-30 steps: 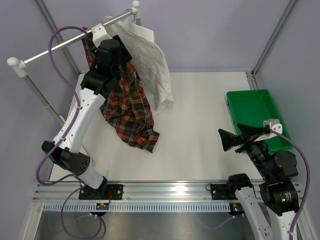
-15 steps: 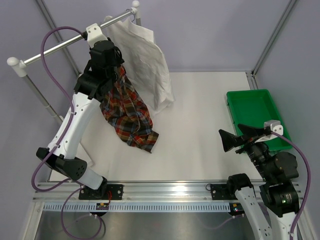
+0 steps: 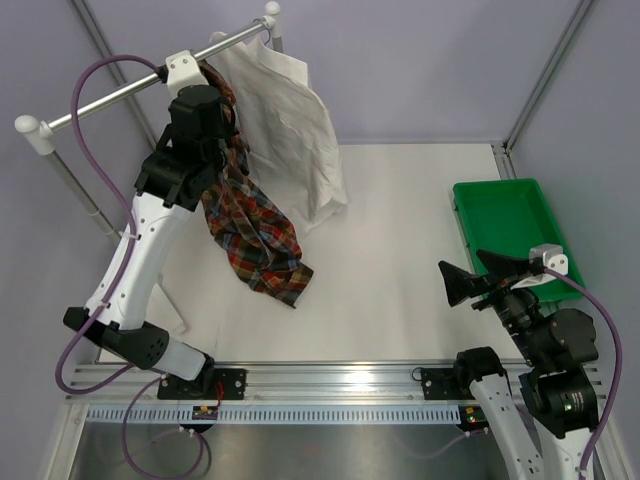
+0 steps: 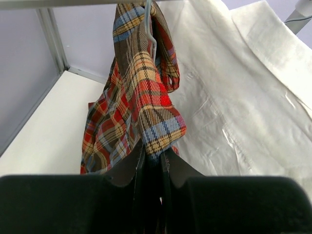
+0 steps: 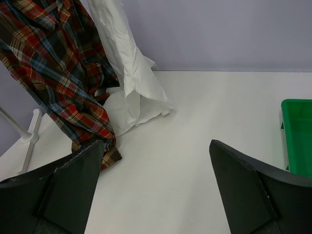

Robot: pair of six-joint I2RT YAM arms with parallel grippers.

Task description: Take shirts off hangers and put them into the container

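Landmark: the long silver rail point(image 3: 120, 95), which slants over the far corner of the white table point(image 3: 400, 250) on the left arm's side

2 shirts hang from the rail. The plaid shirt point(image 3: 255, 235), red-orange with blue and yellow lines, hangs below the rail's middle stretch. It is bunched and twisted, and its lower hem trails onto the table, out from under the rail. In the left wrist view a thin grey wire hanger point(image 4: 152, 34) runs down from the rail between the plaid collar folds; its hook is hard to make out. The off-white shirt point(image 3: 290, 130) hangs nearer the rail's far end, just beside the plaid one and touching it, its bottom edge crumpled on the table. Its hanger is hidden

The left gripper point(image 4: 151, 165) is raised close under the rail. Its fingers are almost together and pinch a fold of the plaid shirt, and the cloth runs from the rail straight down into the jaws

The right gripper point(image 3: 465, 272) is well apart from the rail, across the table near the arm bases. Its fingers are spread wide with nothing between them, and it touches nothing

The green container point(image 3: 500, 215) sits well apart from the rail, at the table edge opposite it, just beyond the right gripper. Only its left side shows in the right wrist view point(image 5: 297, 136)
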